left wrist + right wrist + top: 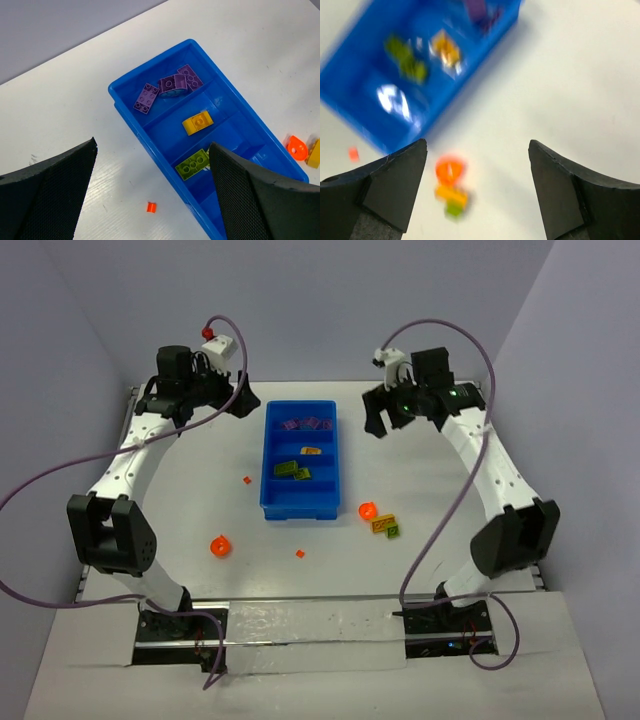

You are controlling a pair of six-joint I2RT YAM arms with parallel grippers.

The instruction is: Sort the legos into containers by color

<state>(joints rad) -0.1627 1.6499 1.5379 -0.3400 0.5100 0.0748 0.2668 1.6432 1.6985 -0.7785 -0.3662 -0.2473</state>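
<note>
— When you look from above, where is the blue tray (300,515)?
— Between the left pincer (243,400) and right pincer (376,422). Both are wide open, empty.
— Left wrist?
— Purple legos (172,85) lie in the tray, just ahead of it.
— Right wrist?
— Blurry round orange lego (449,170), outside the tray, right under it.

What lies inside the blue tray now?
Three purple pieces in the far compartment, one yellow piece in the next, lime green pieces in the third. The fourth compartment looks bare from above; nothing is covered.
</note>
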